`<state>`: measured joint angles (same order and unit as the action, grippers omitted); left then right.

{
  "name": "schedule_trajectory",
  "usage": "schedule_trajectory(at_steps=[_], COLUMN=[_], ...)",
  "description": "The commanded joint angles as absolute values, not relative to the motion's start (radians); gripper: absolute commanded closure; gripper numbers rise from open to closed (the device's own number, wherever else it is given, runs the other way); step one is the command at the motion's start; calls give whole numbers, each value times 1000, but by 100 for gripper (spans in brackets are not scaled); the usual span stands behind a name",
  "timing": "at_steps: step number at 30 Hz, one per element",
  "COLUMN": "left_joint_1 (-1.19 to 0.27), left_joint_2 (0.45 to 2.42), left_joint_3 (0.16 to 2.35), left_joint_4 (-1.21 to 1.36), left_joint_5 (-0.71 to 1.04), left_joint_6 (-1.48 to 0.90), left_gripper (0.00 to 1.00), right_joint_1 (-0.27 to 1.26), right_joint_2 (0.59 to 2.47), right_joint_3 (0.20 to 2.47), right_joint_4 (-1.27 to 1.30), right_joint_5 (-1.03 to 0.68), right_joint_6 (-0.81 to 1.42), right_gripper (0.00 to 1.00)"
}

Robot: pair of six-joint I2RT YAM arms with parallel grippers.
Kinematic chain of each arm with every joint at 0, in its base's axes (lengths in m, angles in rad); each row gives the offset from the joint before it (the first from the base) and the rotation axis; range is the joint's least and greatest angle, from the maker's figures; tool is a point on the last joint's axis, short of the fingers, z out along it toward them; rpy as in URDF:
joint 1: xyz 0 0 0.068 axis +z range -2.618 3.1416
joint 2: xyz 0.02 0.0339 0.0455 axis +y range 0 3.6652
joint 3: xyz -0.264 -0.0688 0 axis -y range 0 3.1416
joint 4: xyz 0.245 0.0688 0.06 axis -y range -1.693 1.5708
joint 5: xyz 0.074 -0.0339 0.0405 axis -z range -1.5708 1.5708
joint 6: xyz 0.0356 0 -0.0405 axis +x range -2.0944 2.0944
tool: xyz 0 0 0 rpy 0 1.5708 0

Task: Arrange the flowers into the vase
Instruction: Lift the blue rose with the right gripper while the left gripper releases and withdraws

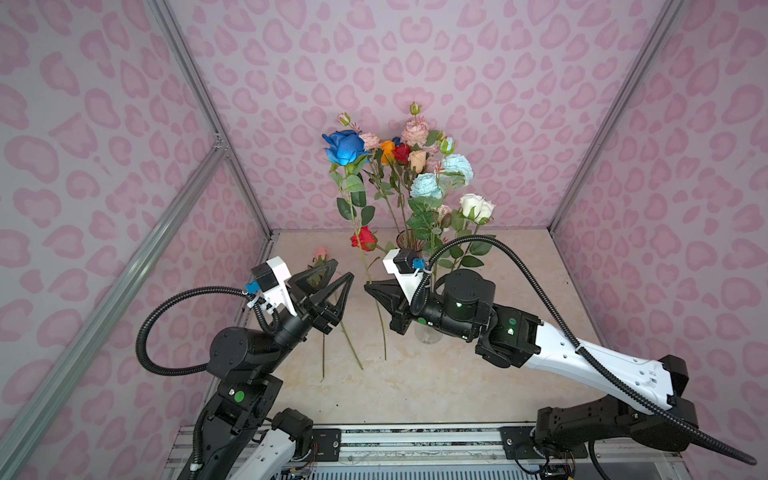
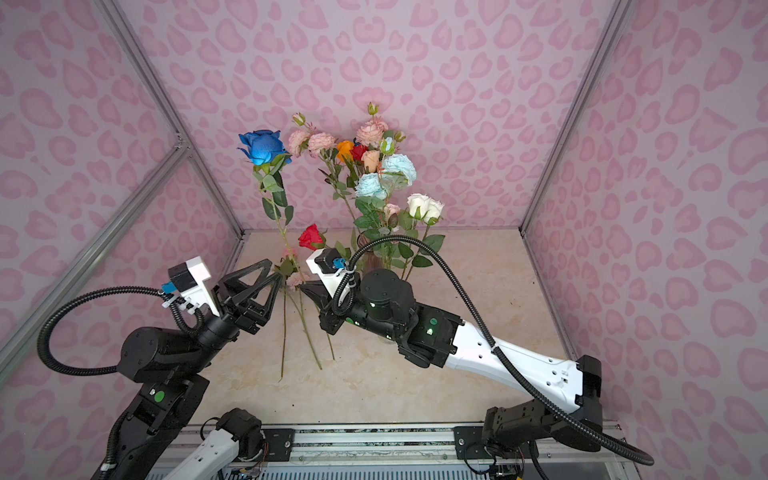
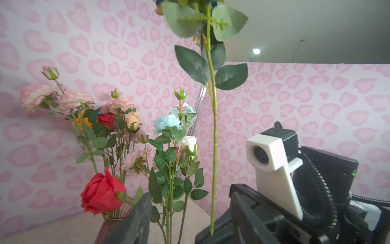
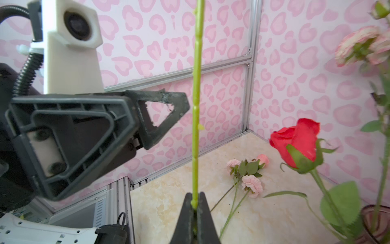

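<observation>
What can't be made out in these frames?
- clear vase: nearly all hidden under the right arm in both top views.
- blue rose: head cut off by the frame edge in both wrist views.
- loose pink flowers: partly behind the left tool in a top view.

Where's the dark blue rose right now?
In both top views the dark blue rose stands upright, left of the bouquet, its stem pinched by the right gripper; the open left gripper sits just left of it.

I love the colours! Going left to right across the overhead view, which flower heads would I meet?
dark blue rose → orange rose → peach rose → white roses
</observation>
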<state>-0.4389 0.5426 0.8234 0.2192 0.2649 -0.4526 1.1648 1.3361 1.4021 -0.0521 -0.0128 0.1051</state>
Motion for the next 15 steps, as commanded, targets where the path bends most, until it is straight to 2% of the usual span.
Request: schedule_trajectory(at_steps=[1, 7, 15], left_joint_1=[-439, -439, -439], left_joint_2=[495, 380, 405], left_joint_3=[770, 632, 593], left_joint_4=[169, 92, 48], left_joint_5=[52, -264, -278], left_joint_6=[-459, -545, -585], left_gripper=[40, 40, 41], right_joint_1=[1166, 1156, 1033], right_joint_2=[1289, 1169, 1107], right_joint_3=[1386, 1333, 1276], right_joint_4=[-52, -46, 37], right_joint_5=[97, 292, 348], right_joint_6=[35, -90, -147], right_gripper=[100, 100, 100])
